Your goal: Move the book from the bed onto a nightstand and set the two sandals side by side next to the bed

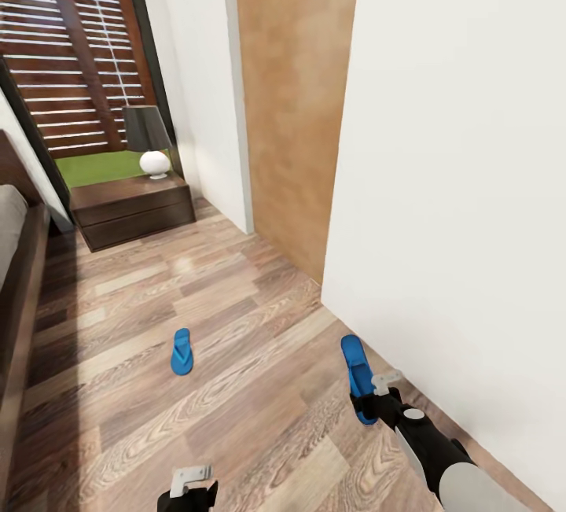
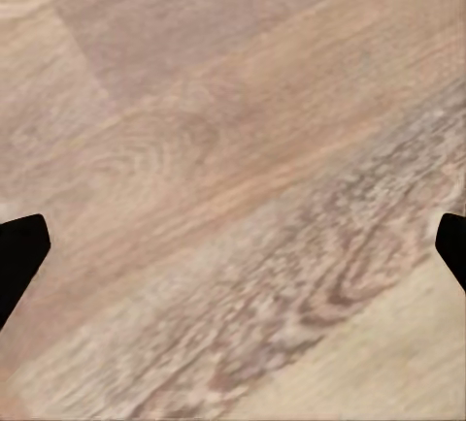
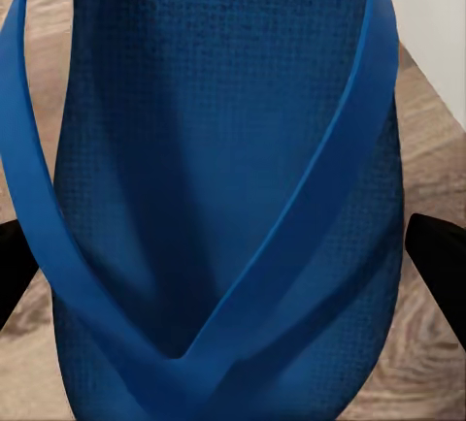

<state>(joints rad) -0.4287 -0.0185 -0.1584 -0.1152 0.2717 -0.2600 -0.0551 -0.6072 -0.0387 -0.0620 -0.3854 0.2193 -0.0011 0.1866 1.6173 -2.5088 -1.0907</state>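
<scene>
Two bright blue sandals are in view. One sandal (image 1: 181,351) rests in the open middle of the floor, nearer the bed (image 1: 17,284), whose dark frame shows at the left edge. The other sandal (image 1: 358,374) is held in my right gripper near the white wall; in the right wrist view this sandal (image 3: 223,149) is seen close up, straps up. My right gripper (image 1: 368,406) is closed on its near end, with a finger on each side of the sole. My left gripper (image 1: 191,487) hangs open over bare floor (image 2: 233,149). The nightstand (image 1: 134,209) stands at the back. The book is out of view.
A lamp with a dark shade and white round base (image 1: 152,142) stands on the nightstand. The white wall (image 1: 456,182) runs close along the right, with a brown panel (image 1: 295,103) behind it. The window shows a slatted fence (image 1: 71,48) and grass.
</scene>
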